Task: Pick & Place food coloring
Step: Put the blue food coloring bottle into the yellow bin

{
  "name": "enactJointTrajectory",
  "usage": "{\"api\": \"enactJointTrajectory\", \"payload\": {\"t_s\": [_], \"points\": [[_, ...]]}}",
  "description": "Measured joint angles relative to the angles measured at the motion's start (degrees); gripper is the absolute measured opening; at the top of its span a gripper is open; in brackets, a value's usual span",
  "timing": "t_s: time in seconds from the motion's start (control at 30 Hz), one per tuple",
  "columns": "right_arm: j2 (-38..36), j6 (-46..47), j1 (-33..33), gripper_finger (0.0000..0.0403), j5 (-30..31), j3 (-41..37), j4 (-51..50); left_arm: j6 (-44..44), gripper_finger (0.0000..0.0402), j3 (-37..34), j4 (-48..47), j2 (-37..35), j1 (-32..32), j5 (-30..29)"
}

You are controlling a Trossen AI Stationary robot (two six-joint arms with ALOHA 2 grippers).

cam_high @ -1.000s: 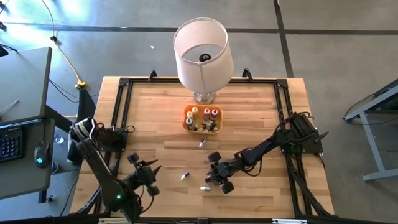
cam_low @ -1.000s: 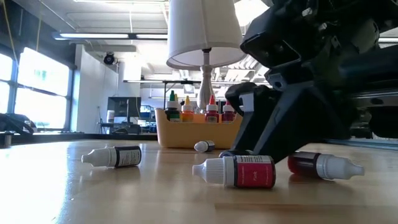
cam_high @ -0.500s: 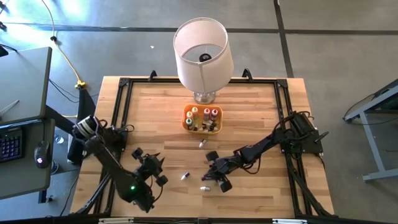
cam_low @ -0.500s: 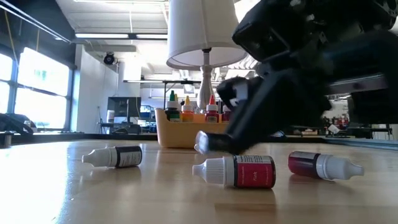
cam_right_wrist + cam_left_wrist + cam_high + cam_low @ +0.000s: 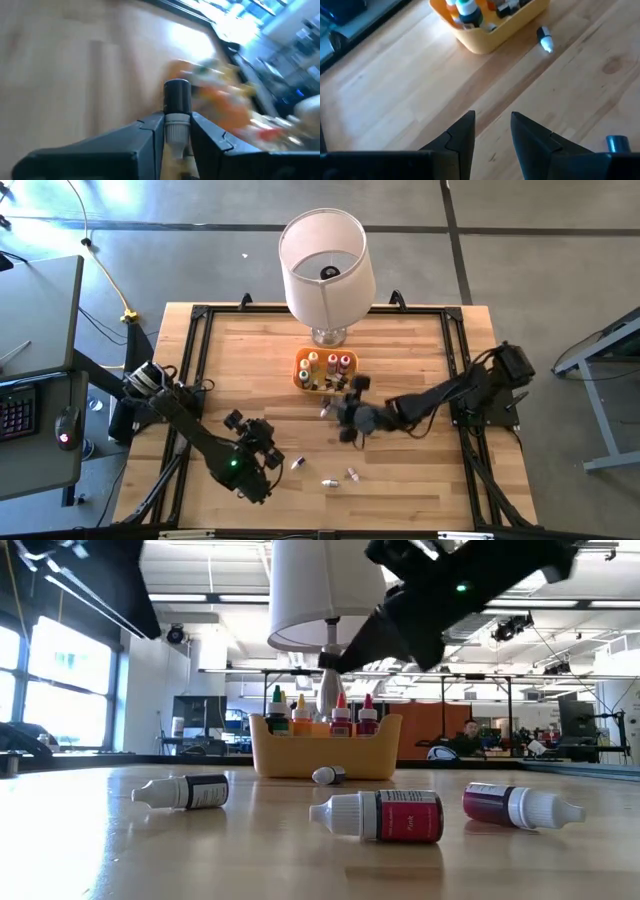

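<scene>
Worktop (image 5: 400,360) carries a white lamp (image 5: 325,265) at 12 o'clock, with the orange tray (image 5: 303,380) just in front of its base, toward centre. Tray already holds several bottles standing upright: the low view shows green, yellow, orange and red caps above its rim, so a good part of the set appears placed. Right arm reaches in from 3 o'clock; right tool (image 5: 352,412) hangs lifted just beside the tray at its 5 o'clock corner. The right wrist view shows its fingers (image 5: 145,135) clenched on a bottle (image 5: 177,107) with a dark body, held cap-down between them, the tray blurred ahead; judged to be mid-carry, drop-off not yet done. Left arm comes from 8 o'clock; left tool (image 5: 262,442) sits over the front-left of the worktop, fingers (image 5: 462,137) parted and nothing between them, aimed toward the tray. Still loose on the worktop, all lying on their sides: one small bottle (image 5: 325,411) just in front of the tray at its 6 o'clock, touching nothing; one dark-label bottle (image 5: 185,791) near 7 o'clock by the left tool; and a pair near 6 o'clock, the red-label bottle (image 5: 385,815) and the dark-red bottle (image 5: 520,806), close together but apart. Estimate: four left to pick plus the one in hand; task past halfway, not finished. Exact tray count cannot be told.
</scene>
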Motion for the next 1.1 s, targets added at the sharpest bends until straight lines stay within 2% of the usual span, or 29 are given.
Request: {"api": "enactJointTrajectory", "payload": {"t_s": [0.03, 0.17, 0.23, 0.43, 0.53, 0.67, 0.87, 1.1], "points": [[-0.8, 0.7, -1.6, 0.0076, -0.2, 0.0, -1.0, 1.0, 0.0121, 0.0, 1.1, 0.0, 0.5, 0.6], [-1.8, 6.2, -8.0, 0.0081, -9.7, 0.0, -6.3, 7.9, 0.0121, 0.0, 8.5, 0.0, 1.5, 1.9], [-1.8, 9.9, -10.8, 0.0082, -12.6, 0.0, -9.5, 13.3, 0.0121, 0.0, 13.2, 0.4, 1.5, 1.3], [-1.8, 14.9, -15.1, 0.0088, -12.2, 0.0, -17.8, 27.2, 0.0123, 0.2, 24.8, 2.1, 2.5, -0.2], [-1.8, 14.4, -15.1, 0.0100, -13.2, 0.0, -18.0, 29.8, 0.0130, 0.0, 25.7, 2.6, 3.7, 1.0], [-1.8, 12.0, -14.6, 0.0122, -12.5, 0.0, -16.2, 32.4, 0.0150, -0.2, 26.4, 4.1, 5.6, 6.5], [-1.8, 10.4, -14.6, 0.0143, -13.0, 0.0, -13.7, 39.1, 0.0180, 0.2, 35.6, 8.6, 7.8, 14.0], [-1.7, 10.3, -14.6, 0.0144, -15.3, 0.0, -13.4, 39.0, 0.0191, -0.1, 36.1, 10.9, 7.8, 23.6]]}}
